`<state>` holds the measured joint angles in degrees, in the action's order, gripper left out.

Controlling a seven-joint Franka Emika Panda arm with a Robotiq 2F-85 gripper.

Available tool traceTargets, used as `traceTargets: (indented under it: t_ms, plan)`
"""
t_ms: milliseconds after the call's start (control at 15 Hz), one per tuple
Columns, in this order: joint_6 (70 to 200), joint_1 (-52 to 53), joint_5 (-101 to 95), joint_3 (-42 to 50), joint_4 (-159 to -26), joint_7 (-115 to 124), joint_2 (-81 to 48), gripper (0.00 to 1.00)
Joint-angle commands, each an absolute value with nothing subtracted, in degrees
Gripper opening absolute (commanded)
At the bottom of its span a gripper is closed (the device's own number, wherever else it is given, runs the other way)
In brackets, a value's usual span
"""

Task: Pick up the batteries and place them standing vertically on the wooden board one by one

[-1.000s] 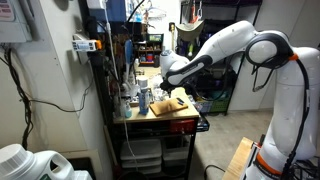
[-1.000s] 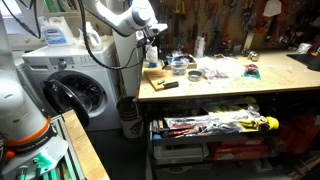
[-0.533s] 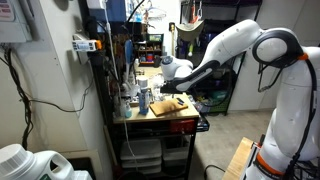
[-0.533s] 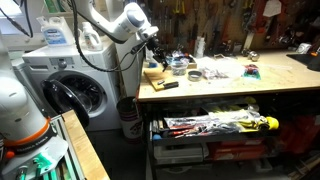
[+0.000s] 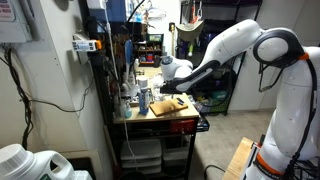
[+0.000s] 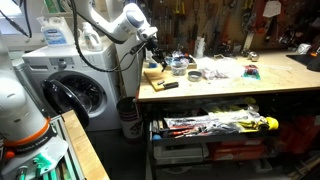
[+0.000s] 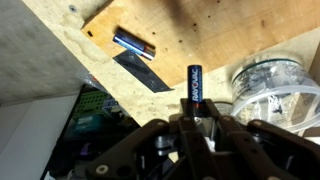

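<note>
In the wrist view my gripper [image 7: 195,112] is shut on a dark blue battery [image 7: 194,80] that points away from the camera, above the wooden board [image 7: 215,30]. A second battery [image 7: 131,46] lies flat on the board near its left end. In both exterior views the gripper [image 5: 170,72] [image 6: 152,45] hovers above the board [image 5: 172,105] [image 6: 153,73] at the end of the workbench. The held battery is too small to make out there.
A clear plastic container [image 7: 268,88] sits right of the board. The workbench [image 6: 230,85] carries small tools, cans and bottles [image 5: 135,95]. A strip of black tape lies across the board's edge. A washing machine [image 6: 70,90] stands beside the bench.
Over the past second the arm shifted slightly sideways above the board. Since half a second ago nothing has visibly moved.
</note>
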<state>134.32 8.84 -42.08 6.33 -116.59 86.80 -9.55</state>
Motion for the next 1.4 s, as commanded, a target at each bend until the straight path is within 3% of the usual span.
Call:
traceTargets:
  t_ms: [0,600,800,867,1133,1200,1333]
  plan:
    - [132.91,8.49,-45.80,4.60,-116.33,94.24,-10.21,0.04]
    - [127.16,9.63,-65.29,1.83,-116.50,116.14,-12.74,0.04]
    - [125.40,8.73,-67.30,-0.36,-117.49,113.68,-13.00,0.04]
    - [125.80,8.14,-66.41,-0.56,-116.56,114.69,-12.94,0.16]
    - [125.61,8.25,-66.40,-1.16,-116.89,114.00,-13.29,0.16]
    - [125.61,8.19,-66.39,-1.15,-116.89,113.89,-13.29,0.04]
    - [123.58,9.17,-67.46,-1.56,-117.15,116.71,-13.24,0.04]
